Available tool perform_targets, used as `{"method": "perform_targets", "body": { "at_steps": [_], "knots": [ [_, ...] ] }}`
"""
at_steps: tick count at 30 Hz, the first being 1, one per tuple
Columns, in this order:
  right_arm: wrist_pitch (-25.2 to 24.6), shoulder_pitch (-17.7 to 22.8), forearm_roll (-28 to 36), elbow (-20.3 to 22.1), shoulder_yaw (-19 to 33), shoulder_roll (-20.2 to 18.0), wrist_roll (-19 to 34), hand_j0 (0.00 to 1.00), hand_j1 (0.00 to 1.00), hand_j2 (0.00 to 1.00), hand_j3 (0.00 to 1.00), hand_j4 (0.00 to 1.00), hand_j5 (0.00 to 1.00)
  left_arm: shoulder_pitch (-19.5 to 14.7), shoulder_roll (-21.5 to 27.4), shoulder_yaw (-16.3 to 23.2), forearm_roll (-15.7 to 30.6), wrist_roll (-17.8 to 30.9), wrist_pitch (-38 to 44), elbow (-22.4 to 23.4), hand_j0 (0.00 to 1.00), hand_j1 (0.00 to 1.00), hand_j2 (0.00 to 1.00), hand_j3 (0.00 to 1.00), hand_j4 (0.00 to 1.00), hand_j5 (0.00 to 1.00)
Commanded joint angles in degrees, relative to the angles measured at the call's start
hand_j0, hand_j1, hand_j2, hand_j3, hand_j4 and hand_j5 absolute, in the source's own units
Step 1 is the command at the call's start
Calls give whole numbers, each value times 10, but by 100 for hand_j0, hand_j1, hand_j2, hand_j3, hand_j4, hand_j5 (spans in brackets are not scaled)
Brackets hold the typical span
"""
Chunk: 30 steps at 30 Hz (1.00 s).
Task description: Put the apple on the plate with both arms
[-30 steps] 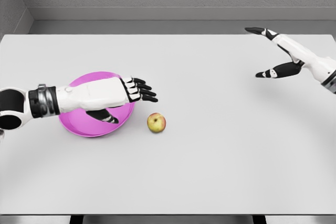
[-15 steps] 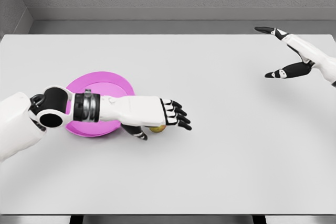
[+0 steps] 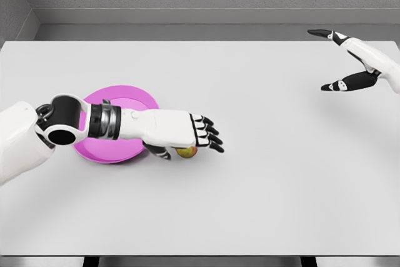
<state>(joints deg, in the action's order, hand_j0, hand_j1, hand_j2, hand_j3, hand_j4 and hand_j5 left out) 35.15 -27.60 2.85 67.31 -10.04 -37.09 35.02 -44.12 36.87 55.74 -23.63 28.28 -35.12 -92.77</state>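
Grey walls close off the back of a broad white table (image 3: 250,186), and nearly everything on it sits at its left side. From there the left hand (image 3: 181,132) reaches across, palm down, directly over the apple (image 3: 186,152). Its dark fingers (image 3: 209,137) stretch out past the fruit while the thumb hangs low beside it — whether the hand actually touches or grips the apple cannot be told, since only a yellow-green sliver shows under the palm. That apple lies on the bare table, just right of the magenta plate (image 3: 134,99), not on it. The left forearm crosses over the plate's middle. Well apart, at the far right corner, the right hand (image 3: 350,60) hangs above the table — fingers spread, holding nothing.
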Motion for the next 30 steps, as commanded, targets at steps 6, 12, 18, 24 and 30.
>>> {"method": "perform_targets", "body": {
  "at_steps": [6,12,18,24,30],
  "knots": [
    [-1,-3,-24,1,-2,-1,0,100,100,100,100,100,100,-1,-4,3,-21,0,1,0,98,98,98,98,98,98],
    [-1,-2,-24,1,-2,-1,0,100,100,100,100,100,100,-1,-5,4,-50,0,1,0,96,96,96,96,96,96],
    [-1,1,-23,8,-2,-6,0,100,100,100,100,100,100,-1,-6,4,-62,0,1,4,92,92,92,92,92,92],
    [-1,1,-23,9,-2,-6,0,100,100,100,100,100,100,-1,-21,5,-74,0,1,23,92,92,92,92,92,92],
    [-1,2,-23,8,-2,-6,0,100,100,100,100,100,100,-1,-28,6,-76,0,1,42,92,92,92,92,92,92]
  ]
}}
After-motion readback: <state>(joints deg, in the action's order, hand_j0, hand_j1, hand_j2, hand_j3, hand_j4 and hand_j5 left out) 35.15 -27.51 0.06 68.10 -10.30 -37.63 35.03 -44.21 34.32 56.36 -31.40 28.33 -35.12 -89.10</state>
